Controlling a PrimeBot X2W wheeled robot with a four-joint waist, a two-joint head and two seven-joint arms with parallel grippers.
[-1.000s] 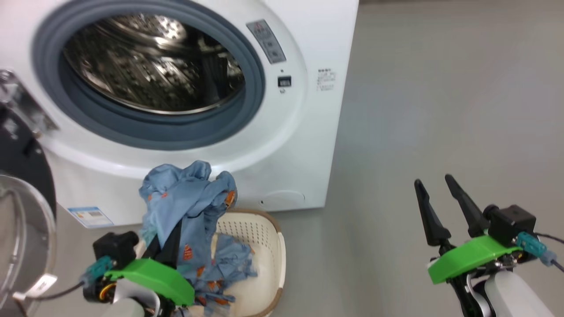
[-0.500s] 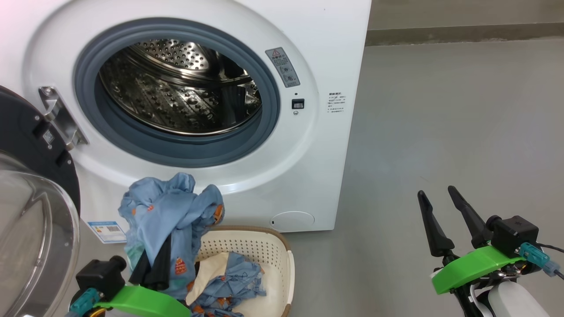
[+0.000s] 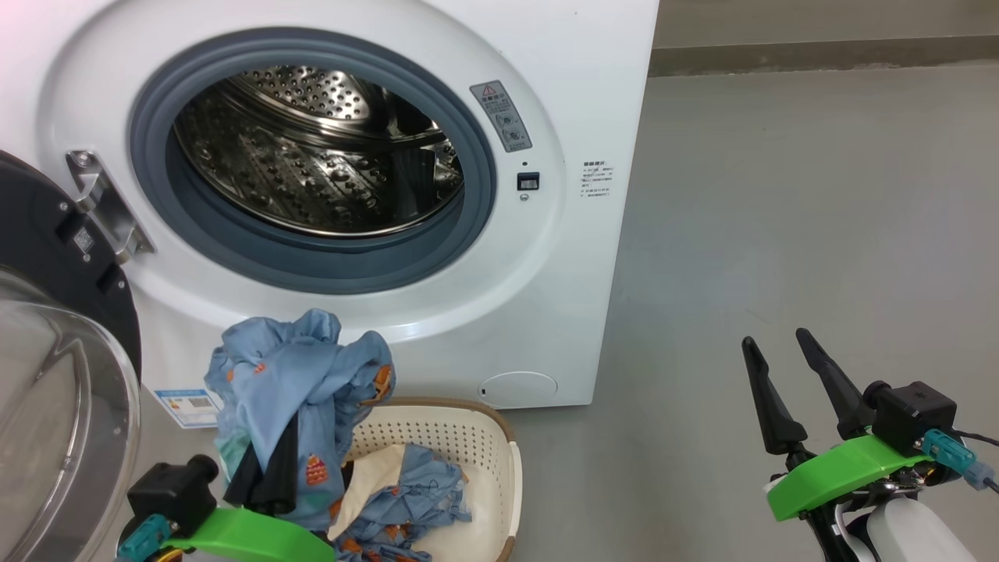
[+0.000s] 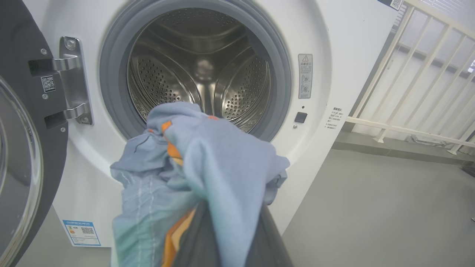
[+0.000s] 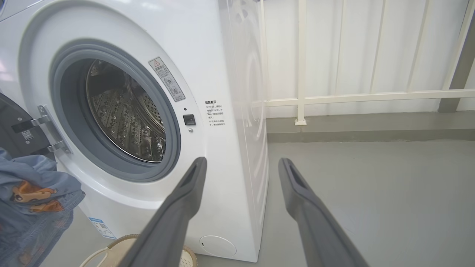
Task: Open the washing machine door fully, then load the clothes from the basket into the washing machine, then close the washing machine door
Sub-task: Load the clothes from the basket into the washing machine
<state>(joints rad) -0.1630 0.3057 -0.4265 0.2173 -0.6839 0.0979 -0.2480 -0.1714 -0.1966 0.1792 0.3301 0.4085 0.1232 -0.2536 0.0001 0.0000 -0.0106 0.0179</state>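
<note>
The washing machine [image 3: 577, 117] stands with its steel drum [image 3: 312, 156] exposed. The washing machine door [image 3: 47, 257] is swung out to the left, its glass bowl [image 3: 62, 406] facing me. My left gripper [image 3: 269, 468] is shut on a bunch of light-blue clothes [image 3: 296, 375], held just above the basket [image 3: 511, 468] and below the drum's mouth. In the left wrist view that cloth [image 4: 207, 159] drapes over the fingers and hides their tips. More blue clothes [image 3: 421, 492] and a cream piece [image 3: 371, 480] lie in the basket. My right gripper [image 3: 775, 339] hangs open at the lower right, with nothing in it.
Grey floor [image 3: 780, 195] stretches to the right of the machine. A low kerb [image 3: 819, 55] and a white railing [image 5: 352, 96] run along the back. A small blue label [image 3: 186, 406] sits at the machine's lower left corner.
The head camera has moved, so the machine sits lower and further right in the picture. The blue cloth stays in my left gripper above the basket. The right gripper has kept its place.
</note>
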